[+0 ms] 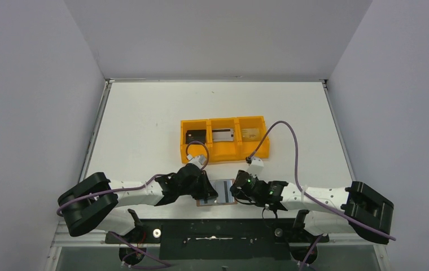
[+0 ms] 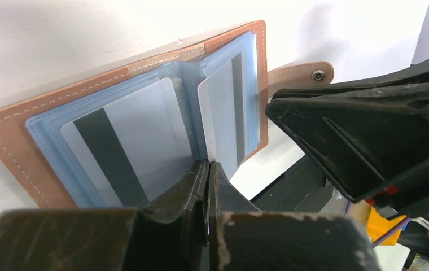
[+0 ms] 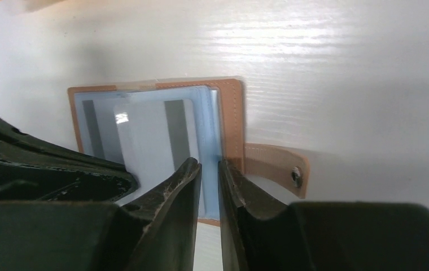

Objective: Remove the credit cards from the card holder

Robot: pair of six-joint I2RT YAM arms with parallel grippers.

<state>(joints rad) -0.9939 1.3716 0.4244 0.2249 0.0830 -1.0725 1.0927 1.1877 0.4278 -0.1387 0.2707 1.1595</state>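
Note:
The brown leather card holder (image 1: pixel 217 192) lies open on the table between my two grippers, blue sleeves up. Pale credit cards with dark stripes sit in its sleeves (image 2: pixel 127 141) (image 3: pixel 150 141); its snap tab (image 2: pixel 305 73) points right. My left gripper (image 2: pixel 208 165) is shut, tips at the lower edge of the middle sleeve leaf (image 2: pixel 220 107), which stands up; I cannot tell whether the leaf is pinched. My right gripper (image 3: pixel 209 165) hovers over the holder's tab-side edge, jaws a narrow gap apart with nothing clamped. Black (image 1: pixel 195 136), silvery (image 1: pixel 223 134) and gold (image 1: pixel 250 133) cards lie in the tray.
The orange three-compartment tray (image 1: pixel 223 153) stands just beyond the holder, mid-table. Purple cables loop over the tray's near side (image 1: pixel 198 148) and past its right end (image 1: pixel 291 141). Grey walls close in the table on three sides.

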